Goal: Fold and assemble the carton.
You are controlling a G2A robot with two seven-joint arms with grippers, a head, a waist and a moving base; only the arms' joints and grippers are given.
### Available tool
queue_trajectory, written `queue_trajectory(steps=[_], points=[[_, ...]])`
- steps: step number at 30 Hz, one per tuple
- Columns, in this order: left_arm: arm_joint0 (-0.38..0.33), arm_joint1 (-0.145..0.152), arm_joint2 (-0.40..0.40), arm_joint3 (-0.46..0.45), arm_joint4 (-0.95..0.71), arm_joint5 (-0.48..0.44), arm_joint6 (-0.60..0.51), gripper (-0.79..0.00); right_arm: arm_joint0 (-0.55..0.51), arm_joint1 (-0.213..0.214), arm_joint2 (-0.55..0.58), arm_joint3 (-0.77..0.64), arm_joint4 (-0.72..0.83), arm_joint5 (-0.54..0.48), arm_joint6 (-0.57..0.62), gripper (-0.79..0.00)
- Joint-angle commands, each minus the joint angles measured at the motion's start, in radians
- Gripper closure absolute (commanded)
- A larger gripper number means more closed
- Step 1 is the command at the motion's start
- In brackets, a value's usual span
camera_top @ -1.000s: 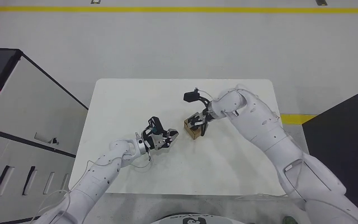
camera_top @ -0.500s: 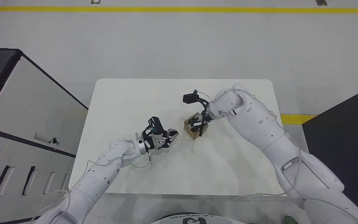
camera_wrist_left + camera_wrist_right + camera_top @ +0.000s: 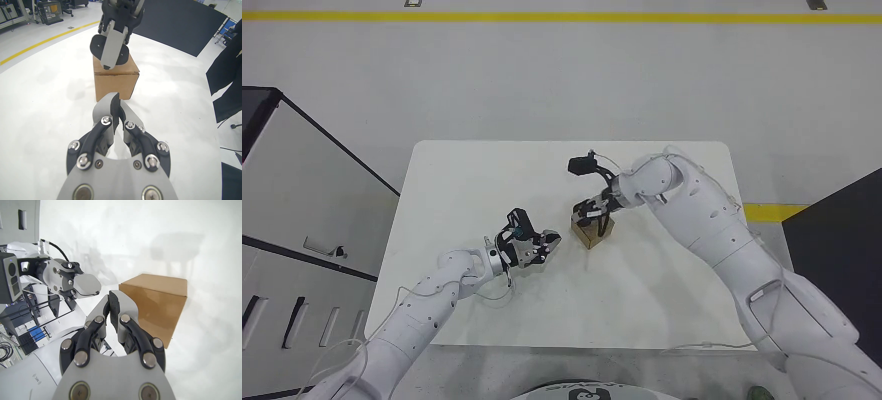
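One cardboard carton point(image 3: 592, 232), flaps closed. The right hand point(image 3: 588, 212) hangs over it, the left hand point(image 3: 550, 243) just beside it, both pinched closed and empty.

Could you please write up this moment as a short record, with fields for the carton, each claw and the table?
carton: brown, top closed, standing as a cube on the table
right claw: shut, holding nothing, over the carton's top; contact unclear
left claw: shut, holding nothing, pointed at the carton's side, apart from it
table: white, carton near its middle
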Motion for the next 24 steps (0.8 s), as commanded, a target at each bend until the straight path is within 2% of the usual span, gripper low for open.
queue_trajectory(steps=[1, 24], points=[[0.000, 0.000, 0.000, 0.000, 0.000, 0.000, 0.000, 0.000, -0.002, 0.000, 0.009, 0.003, 0.010, 0.009, -0.019, 0.000], [0.000, 0.000, 0.000, 0.000, 0.000, 0.000, 0.000, 0.000, 0.074, -0.055, -0.085, 0.153, 0.017, 0.029, -0.007, 0.000]])
